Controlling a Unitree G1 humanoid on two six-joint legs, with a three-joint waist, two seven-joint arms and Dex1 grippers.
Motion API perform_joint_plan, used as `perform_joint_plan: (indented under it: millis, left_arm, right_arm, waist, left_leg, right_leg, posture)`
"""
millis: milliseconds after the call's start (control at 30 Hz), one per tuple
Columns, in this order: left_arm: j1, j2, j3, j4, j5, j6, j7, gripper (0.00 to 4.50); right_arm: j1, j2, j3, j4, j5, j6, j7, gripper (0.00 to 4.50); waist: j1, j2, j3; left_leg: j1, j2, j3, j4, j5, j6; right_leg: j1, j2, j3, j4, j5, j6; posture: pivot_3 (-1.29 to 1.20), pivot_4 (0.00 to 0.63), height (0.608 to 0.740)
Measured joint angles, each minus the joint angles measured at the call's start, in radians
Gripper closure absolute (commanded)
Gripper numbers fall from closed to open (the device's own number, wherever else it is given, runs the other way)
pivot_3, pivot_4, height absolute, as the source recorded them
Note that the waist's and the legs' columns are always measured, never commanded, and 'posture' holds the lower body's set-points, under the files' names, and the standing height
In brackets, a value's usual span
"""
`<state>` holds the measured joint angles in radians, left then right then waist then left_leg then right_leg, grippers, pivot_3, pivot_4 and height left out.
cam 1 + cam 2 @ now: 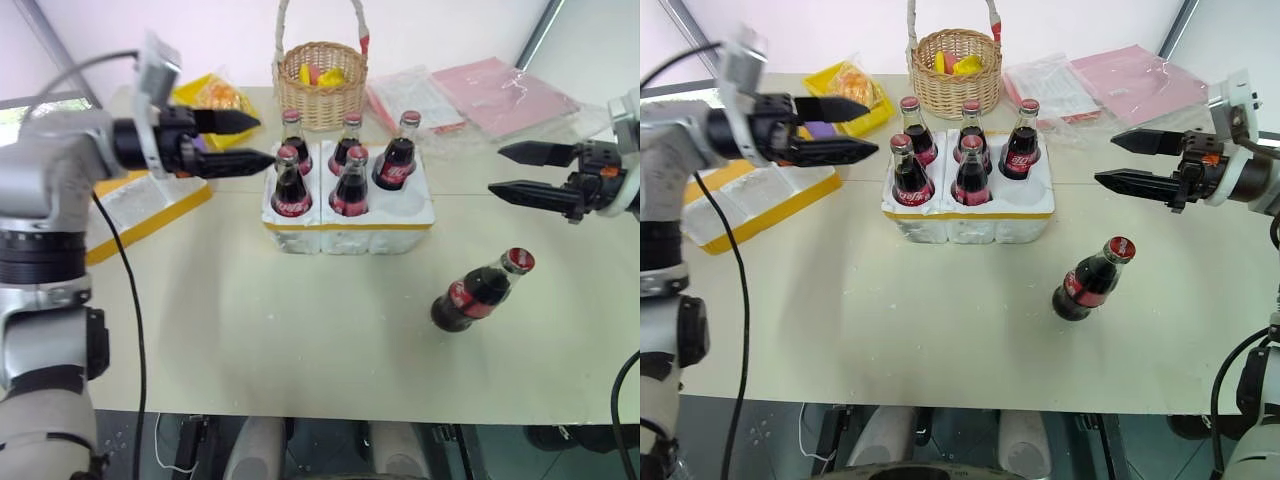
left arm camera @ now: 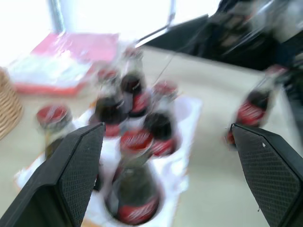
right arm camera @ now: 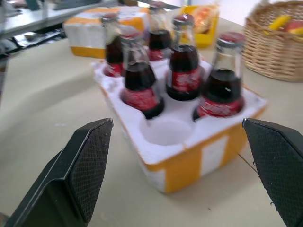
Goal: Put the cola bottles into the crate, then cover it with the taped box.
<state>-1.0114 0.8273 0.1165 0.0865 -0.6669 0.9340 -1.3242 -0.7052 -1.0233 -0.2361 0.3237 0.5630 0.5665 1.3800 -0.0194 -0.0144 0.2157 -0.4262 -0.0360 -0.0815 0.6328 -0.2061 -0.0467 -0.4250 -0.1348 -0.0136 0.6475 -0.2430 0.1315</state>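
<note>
Lab/test setup, staged w/ props

Plain beige table (image 1: 300, 340) by white walls; loose cables at edge; wicker basket (image 1: 321, 90) of toy food, bagged pink sheets (image 1: 500, 95), yellow tray (image 1: 845, 100) — demo bench, not a home.

The tabletop (image 1: 890, 330) is a pale beige surface. Near its middle, a little toward the far edge, stands the crate (image 1: 970, 215), white foam with a yellow band; five cola bottles (image 1: 970, 175) stand upright in its wells and one well at the near right is free. One more cola bottle (image 1: 1092, 280) stands upright on the tabletop, near the crate's near right corner. By the left edge lies the taped box (image 1: 750, 205). At the far edge stand a wicker basket (image 1: 956, 72), a yellow tray (image 1: 852, 92) beside it, and clear bags with pink sheets (image 1: 1110, 80) toward the far right corner.
</note>
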Motion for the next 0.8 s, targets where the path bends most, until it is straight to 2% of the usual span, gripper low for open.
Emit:
perform_joint_plan:
  millis: [100, 167, 333, 500, 567, 667, 800]
  left_arm:
    - [0.035, 0.081, 0.000, -0.127, -0.121, 0.093, -0.109, 0.05]
    - [0.081, 0.096, -0.026, -0.170, -0.129, 0.083, -0.137, 0.05]
    - [0.108, 0.079, -0.088, -0.161, -0.120, 0.053, -0.141, 0.05]
    - [0.089, 0.046, -0.117, -0.122, -0.105, 0.017, -0.144, 0.05]
    - [0.085, 0.029, -0.138, -0.098, -0.091, -0.003, -0.146, 0.05]
    - [0.067, -0.008, -0.162, -0.055, -0.065, -0.031, -0.146, 0.05]
    - [0.052, -0.033, -0.183, 0.002, -0.029, -0.064, -0.150, 0.05]
  right_arm:
    - [0.074, -0.038, -0.052, 0.003, 0.001, -0.014, 0.012, 0.00]
    - [0.131, -0.061, -0.094, 0.000, 0.002, -0.015, 0.018, 0.00]
    - [0.279, -0.093, -0.227, -0.028, 0.020, -0.004, 0.007, 0.00]
    - [0.583, -0.119, -0.478, -0.098, 0.025, 0.037, 0.026, 0.00]
    - [0.688, -0.097, -0.571, -0.163, 0.041, 0.076, 0.029, 0.00]
    - [0.839, -0.001, -0.666, -0.321, 0.072, 0.117, 0.005, 0.00]
    - [0.981, 0.156, -0.676, -0.532, 0.129, 0.157, -0.064, 0.00]
  waist:
    - [0.001, 0.000, 0.000]
    - [0.002, 0.001, 0.000]
    - [0.001, 0.000, 0.000]
    - [0.007, 0.000, 0.000]
    - [0.006, 0.000, 0.000]
    - [0.000, -0.002, -0.001]
    - [-0.001, -0.001, -0.001]
  left_leg:
    - [0.000, 0.000, 0.000, -0.001, 0.000, 0.000]
    - [0.001, 0.000, 0.000, 0.000, 0.000, 0.000]
    - [0.002, 0.001, 0.001, 0.002, 0.001, 0.000]
    - [0.002, 0.001, 0.001, 0.001, 0.000, 0.001]
    - [0.003, 0.001, 0.001, 0.001, 0.000, 0.001]
    - [0.005, 0.001, 0.002, 0.001, 0.000, 0.001]
    - [0.010, 0.001, 0.003, 0.000, 0.000, 0.001]
  right_leg:
    - [0.000, 0.000, 0.000, 0.000, 0.000, 0.000]
    - [0.001, 0.000, 0.000, 0.001, 0.000, 0.000]
    - [0.002, 0.001, 0.001, 0.001, 0.000, -0.001]
    - [0.002, 0.001, 0.002, 0.000, 0.000, -0.001]
    - [0.003, 0.001, 0.002, 0.000, 0.000, -0.001]
    - [0.005, 0.001, 0.002, 0.000, 0.000, -0.001]
    - [0.008, 0.001, 0.004, 0.000, 0.000, -0.001]
  posture:
    - [0.00, 0.150, 0.738]
    - [0.00, 0.150, 0.738]
    - [0.00, 0.150, 0.738]
    - [0.00, 0.150, 0.738]
    - [0.00, 0.150, 0.738]
    - [0.00, 0.150, 0.738]
    - [0.00, 0.150, 0.738]
